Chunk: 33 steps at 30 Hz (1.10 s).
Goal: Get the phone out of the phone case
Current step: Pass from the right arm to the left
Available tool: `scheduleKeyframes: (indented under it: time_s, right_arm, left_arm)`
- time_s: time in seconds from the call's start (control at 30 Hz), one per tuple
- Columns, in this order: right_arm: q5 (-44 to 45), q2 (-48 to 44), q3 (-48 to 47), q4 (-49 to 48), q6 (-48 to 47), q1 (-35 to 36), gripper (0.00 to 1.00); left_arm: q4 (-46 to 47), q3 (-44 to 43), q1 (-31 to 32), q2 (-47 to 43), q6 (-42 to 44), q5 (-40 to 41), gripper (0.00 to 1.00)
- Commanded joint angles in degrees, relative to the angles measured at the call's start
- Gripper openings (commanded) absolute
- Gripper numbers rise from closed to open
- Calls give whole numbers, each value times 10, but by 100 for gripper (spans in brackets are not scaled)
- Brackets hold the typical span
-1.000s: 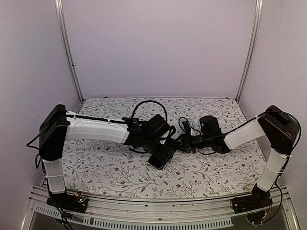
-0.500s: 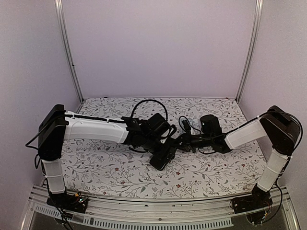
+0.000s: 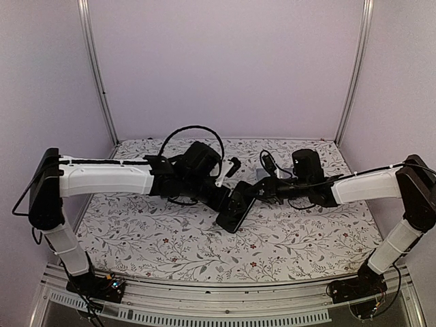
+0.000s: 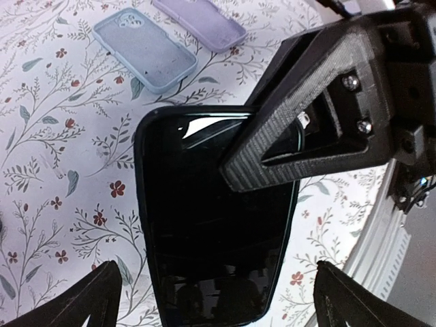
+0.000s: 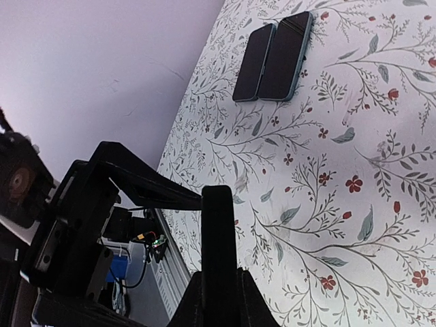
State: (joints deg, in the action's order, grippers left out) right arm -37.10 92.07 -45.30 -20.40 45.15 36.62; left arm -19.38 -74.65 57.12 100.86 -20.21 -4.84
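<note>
A black phone in a black case hangs tilted above the floral cloth. My right gripper is shut on its upper edge. In the right wrist view the phone shows edge-on, clamped between my right fingers. In the left wrist view its dark screen fills the middle, with a right finger lying across its top right corner. My left gripper is open, and its fingertips straddle the phone's lower end without touching it. In the top view the left gripper sits just left of the phone.
An empty light blue case and an empty purple case lie side by side on the cloth. Two dark phones lie side by side near the far wall. The metal front rail runs below the arms.
The phone has come up off the cloth and now tilts in the right gripper. The left arm has swung back and up, and the right arm has risen too.
</note>
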Motion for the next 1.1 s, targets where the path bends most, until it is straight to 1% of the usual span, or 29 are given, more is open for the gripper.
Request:
scheduleKeyframes:
  time_s: [0.0,0.13,0.2,0.27,0.33,0.53,0.67,0.73,0.8,1.07]
  right_arm:
    - [-36,-48,-41,24,-48,-12,0]
    - [-47,-71,-63,59,-81,-14,0]
    - [-53,-83,-70,69,-90,-18,0]
    - [-62,-93,-74,74,-93,-20,0]
    - [-76,-101,-80,78,-99,-20,0]
    - [-122,-113,-93,84,-113,-21,0]
    - [-150,-119,-96,84,-115,-21,0]
    - [-164,-120,-98,84,-115,-21,0]
    - [-172,-120,-100,84,-114,-21,0]
    - [-192,-123,-108,84,-106,-22,0]
  left_arm:
    - [62,27,-38,-41,-32,-90,99]
    - [123,58,-76,-69,-73,-166,99]
    - [157,74,-96,-80,-94,-206,96]
    - [182,88,-110,-88,-115,-239,93]
    - [229,102,-122,-94,-133,-273,89]
    - [308,111,-134,-89,-170,-369,71]
    - [344,110,-134,-80,-190,-405,59]
    - [379,112,-134,-74,-206,-431,54]
    - [403,112,-133,-66,-227,-452,50]
    - [401,108,-131,-52,-230,-466,48]
